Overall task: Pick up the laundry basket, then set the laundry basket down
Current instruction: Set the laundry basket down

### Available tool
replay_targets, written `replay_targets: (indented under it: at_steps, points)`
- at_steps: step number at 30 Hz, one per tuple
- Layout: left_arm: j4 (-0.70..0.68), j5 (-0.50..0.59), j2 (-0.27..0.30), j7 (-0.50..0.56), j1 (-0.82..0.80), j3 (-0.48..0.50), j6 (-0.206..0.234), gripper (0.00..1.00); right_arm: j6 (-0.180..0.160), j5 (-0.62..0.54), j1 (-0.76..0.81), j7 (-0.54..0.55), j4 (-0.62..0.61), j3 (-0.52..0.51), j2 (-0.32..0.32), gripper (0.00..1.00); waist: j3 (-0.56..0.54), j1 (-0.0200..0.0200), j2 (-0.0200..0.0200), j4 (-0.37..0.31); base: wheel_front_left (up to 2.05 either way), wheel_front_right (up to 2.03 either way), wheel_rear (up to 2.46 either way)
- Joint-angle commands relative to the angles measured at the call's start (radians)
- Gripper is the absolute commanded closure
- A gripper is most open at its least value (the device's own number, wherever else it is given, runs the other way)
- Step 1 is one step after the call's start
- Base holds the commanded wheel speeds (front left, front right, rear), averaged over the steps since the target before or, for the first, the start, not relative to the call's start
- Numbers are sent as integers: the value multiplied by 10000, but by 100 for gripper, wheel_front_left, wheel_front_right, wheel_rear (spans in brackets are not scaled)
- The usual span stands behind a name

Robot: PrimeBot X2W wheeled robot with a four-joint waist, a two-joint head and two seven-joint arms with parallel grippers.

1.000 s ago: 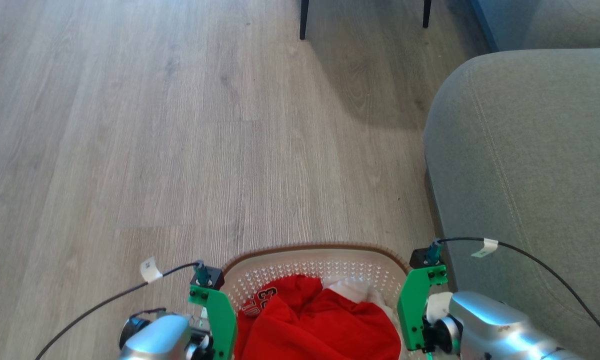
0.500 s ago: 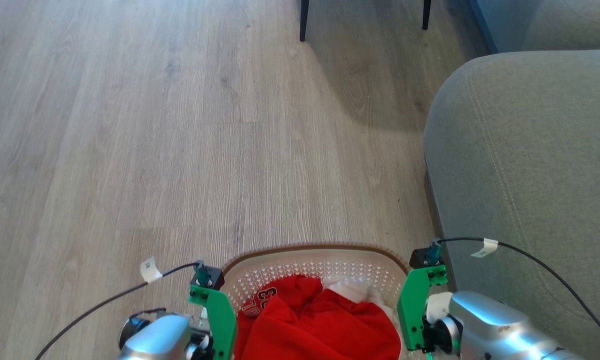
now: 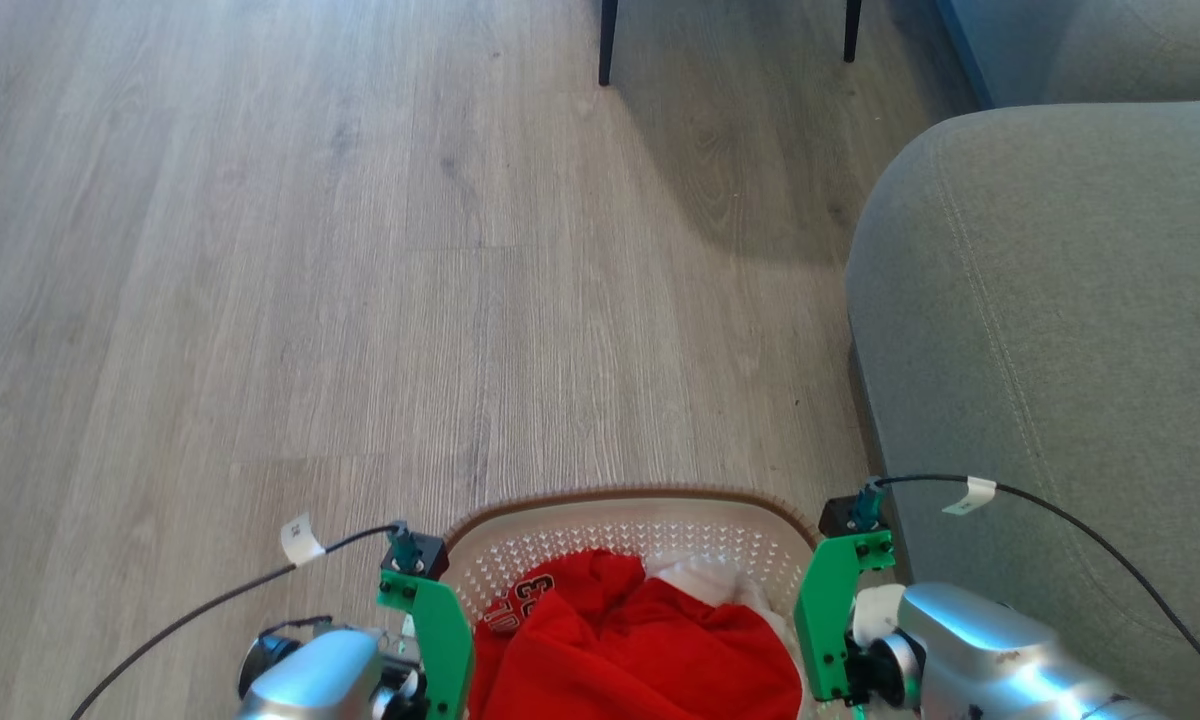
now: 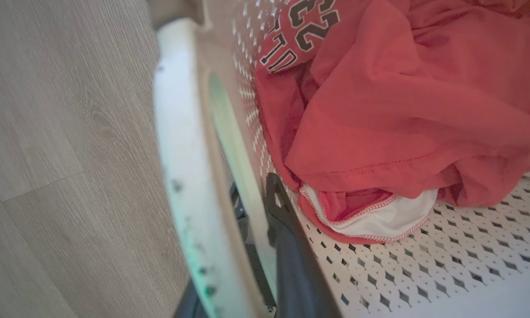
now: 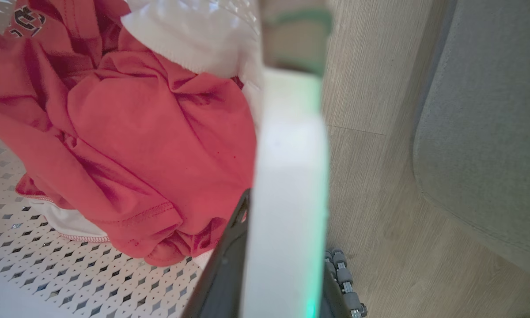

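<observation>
Between the two arms the laundry basket (image 3: 630,505) sits level, apparently off the floor. A two-sided hold keeps the red garment (image 3: 630,650) from spilling. Left gripper (image 4: 256,207) clamps the left handle (image 4: 181,154), right gripper (image 5: 282,229) the right handle (image 5: 287,176) — one finger inside, one outside. Sofa (image 3: 1060,350) lies close on the right — set down clear of it.

Showing upright at 6 o'clock in the head view, small rounded cream-white perforated plastic laundry basket (image 3: 650,528) with brown woven-look rim, mouth facing up, holding crumpled red jersey (image 3: 640,650) and white cloth (image 3: 702,576).
</observation>
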Motion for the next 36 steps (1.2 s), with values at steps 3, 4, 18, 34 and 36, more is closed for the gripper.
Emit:
replay_targets:
  at_steps: [3, 4, 18, 34, 36]
  points:
    - [-142, 159, 49, -54, -501, -15, -153, 100, 248, -117, -115, 11, -372, 201, 212, 100, -3, 0, -1, 11, 0, 0, 0]
    - [-138, 164, 48, -57, -506, -15, -153, 100, 248, -115, -111, 14, -374, 201, 209, 100, -5, 0, -1, 14, 0, 0, 0]
    - [-97, 153, 30, -68, -535, -16, -153, 100, 248, -90, -107, 15, -410, 202, 189, 100, 12, 0, -1, 2, 0, 0, 0]
    - [88, 250, -143, -484, -1082, -16, -153, 100, 248, -108, -571, -507, -631, 202, -67, 100, 1426, 0, -1, -46, 0, 0, 0]
    - [208, 336, -191, -720, -1359, -16, -153, 100, 248, -151, -779, -801, -699, 202, -171, 100, 1972, 0, -1, -41, 0, 0, 0]
